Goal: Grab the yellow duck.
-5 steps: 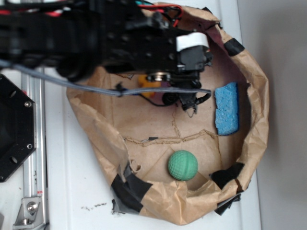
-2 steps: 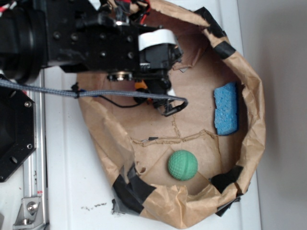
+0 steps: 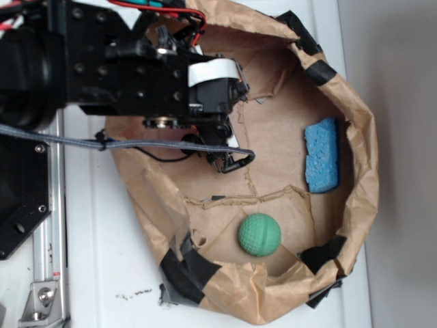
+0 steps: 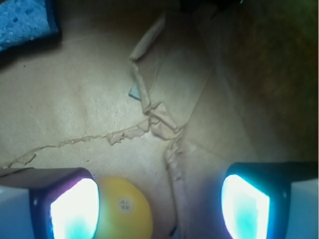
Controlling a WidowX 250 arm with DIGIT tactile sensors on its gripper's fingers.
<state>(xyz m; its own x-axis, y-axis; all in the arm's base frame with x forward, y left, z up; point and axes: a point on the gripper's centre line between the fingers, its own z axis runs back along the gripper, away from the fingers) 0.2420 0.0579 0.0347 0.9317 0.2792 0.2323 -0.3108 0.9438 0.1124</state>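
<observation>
My pincer point(image 4: 159, 204) hangs with its fingers wide apart over the brown paper basin point(image 4: 89, 99). The yellow duck point(image 4: 122, 209) sits just beside my left finger point(image 4: 75, 209), ungripped.

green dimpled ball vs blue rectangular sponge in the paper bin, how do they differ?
The green dimpled ball is round; the blue rectangular sponge is a flat, porous slab. The ball sits near the brown paper bin's lower edge, the sponge by its right wall. Both lie free, clear of the gripper.

Black robot arm point(image 3: 123, 68) over paper bag point(image 3: 362, 171), green ball point(image 3: 259, 235), blue sponge point(image 3: 321, 155)
</observation>
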